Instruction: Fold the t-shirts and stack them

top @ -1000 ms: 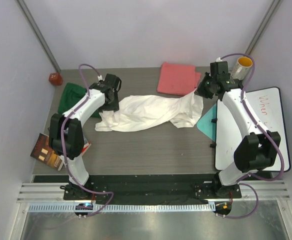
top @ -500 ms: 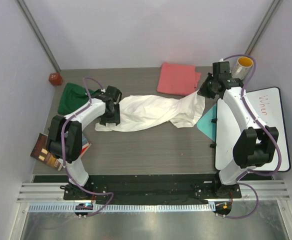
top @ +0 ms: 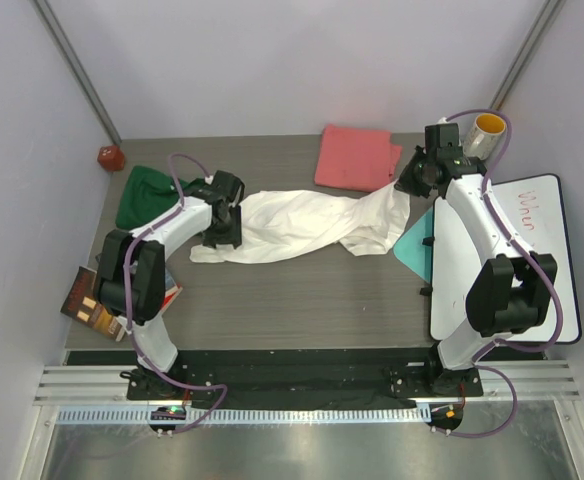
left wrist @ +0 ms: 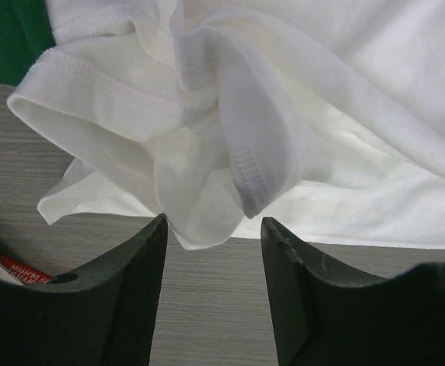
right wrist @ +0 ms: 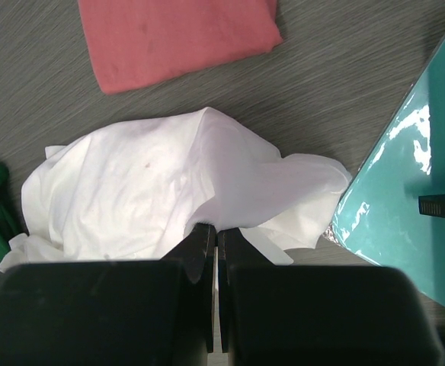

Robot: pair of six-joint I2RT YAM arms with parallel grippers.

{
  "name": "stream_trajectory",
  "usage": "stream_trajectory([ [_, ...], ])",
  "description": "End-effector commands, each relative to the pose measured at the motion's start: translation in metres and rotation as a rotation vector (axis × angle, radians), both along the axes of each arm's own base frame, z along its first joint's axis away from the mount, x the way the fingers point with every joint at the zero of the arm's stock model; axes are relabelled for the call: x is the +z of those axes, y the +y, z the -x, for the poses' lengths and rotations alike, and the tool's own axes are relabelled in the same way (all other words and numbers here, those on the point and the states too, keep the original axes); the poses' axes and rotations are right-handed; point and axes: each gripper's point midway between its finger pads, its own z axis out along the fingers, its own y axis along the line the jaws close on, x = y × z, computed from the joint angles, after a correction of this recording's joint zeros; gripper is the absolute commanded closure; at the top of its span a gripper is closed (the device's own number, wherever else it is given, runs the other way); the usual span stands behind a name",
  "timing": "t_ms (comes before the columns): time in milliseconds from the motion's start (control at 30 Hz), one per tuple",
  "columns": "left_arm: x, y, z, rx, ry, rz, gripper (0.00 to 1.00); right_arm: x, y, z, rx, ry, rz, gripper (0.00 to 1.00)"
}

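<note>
The large white t-shirt (top: 302,225) lies crumpled across the middle of the table. My left gripper (top: 223,226) hovers at its left end, open. In the left wrist view the left gripper (left wrist: 213,226) has a hanging white hem fold (left wrist: 245,179) just ahead of its tips, with bare table between the fingers (left wrist: 127,290). My right gripper (top: 409,181) is shut on the shirt's right end and holds it raised; the right gripper (right wrist: 216,230) pinches white cloth (right wrist: 154,183). The dark green shirt (top: 142,195) lies bunched at the left. The coral-pink shirt (top: 355,157) lies folded at the back.
A teal sheet (top: 414,240) and a whiteboard (top: 502,260) lie along the right side, with a white mug with a yellow inside (top: 488,128) behind them. Books (top: 97,300) sit at the near left edge. A small red object (top: 110,157) is at the back left corner.
My left gripper has moved toward the near side, along the white shirt's left end, and its jaws have narrowed slightly. The right gripper shifted slightly back and right, still pinching the cloth.
</note>
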Motion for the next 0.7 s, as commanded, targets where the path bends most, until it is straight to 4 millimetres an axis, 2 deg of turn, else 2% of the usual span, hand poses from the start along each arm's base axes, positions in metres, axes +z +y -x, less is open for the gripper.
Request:
stream_trajectory([
  [0, -0.004, -0.004, -0.01, -0.023, -0.013, 0.003, 0.48, 0.019, -0.007, -0.003, -0.022, -0.072, 0.006, 0.99],
  [400, -0.019, -0.002, -0.005, -0.018, 0.038, -0.015, 0.62, 0.015, -0.008, -0.002, -0.034, -0.06, -0.002, 0.99],
  [467, -0.019, -0.001, -0.005, -0.017, 0.043, -0.021, 0.67, 0.015, -0.009, -0.003, -0.038, -0.063, -0.002, 0.99],
  [533, -0.024, 0.0, -0.003, -0.014, 0.063, -0.031, 0.83, 0.016, -0.009, -0.004, -0.04, -0.066, -0.002, 0.99],
  [600, -0.028, 0.002, 0.001, -0.011, 0.086, -0.045, 0.91, 0.015, -0.009, -0.006, -0.04, -0.066, -0.002, 0.99],
  [633, -0.027, 0.003, 0.0, -0.007, 0.082, -0.049, 0.98, 0.015, -0.009, -0.006, -0.043, -0.066, -0.003, 0.99],
  [667, -0.027, 0.004, -0.001, -0.004, 0.081, -0.056, 1.0, 0.016, -0.009, -0.006, -0.043, -0.066, -0.003, 0.99],
])
